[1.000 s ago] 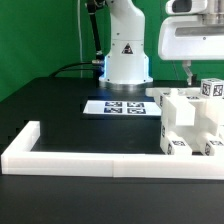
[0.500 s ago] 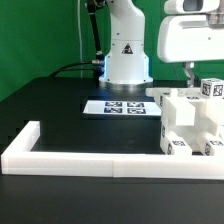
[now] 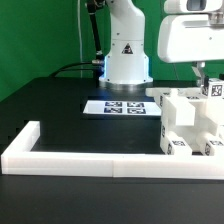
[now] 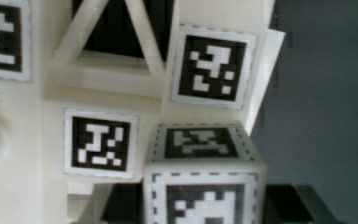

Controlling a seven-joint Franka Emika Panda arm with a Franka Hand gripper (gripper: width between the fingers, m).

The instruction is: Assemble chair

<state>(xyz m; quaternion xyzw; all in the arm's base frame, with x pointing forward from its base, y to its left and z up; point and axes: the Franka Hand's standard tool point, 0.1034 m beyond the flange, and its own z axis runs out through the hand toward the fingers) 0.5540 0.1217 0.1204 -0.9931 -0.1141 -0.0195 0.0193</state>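
Several white chair parts (image 3: 188, 122) with black-and-white tags stand clustered at the exterior view's right. My gripper (image 3: 203, 74) hangs over the cluster's far right, with its fingers down at a small tagged white block (image 3: 213, 88). In the wrist view this tagged block (image 4: 208, 195) stands between my two dark fingers, one on each side of it. My gripper (image 4: 208, 208) is closing on it. Behind it are larger white tagged pieces (image 4: 114, 110) of the chair.
The marker board (image 3: 122, 107) lies flat in front of the robot base (image 3: 125, 55). A white L-shaped fence (image 3: 70, 159) runs along the table's front and the exterior view's left. A green backdrop stands behind.
My gripper has turned in place. It now stands over the small tagged block and partly covers it. The chair parts have not moved.
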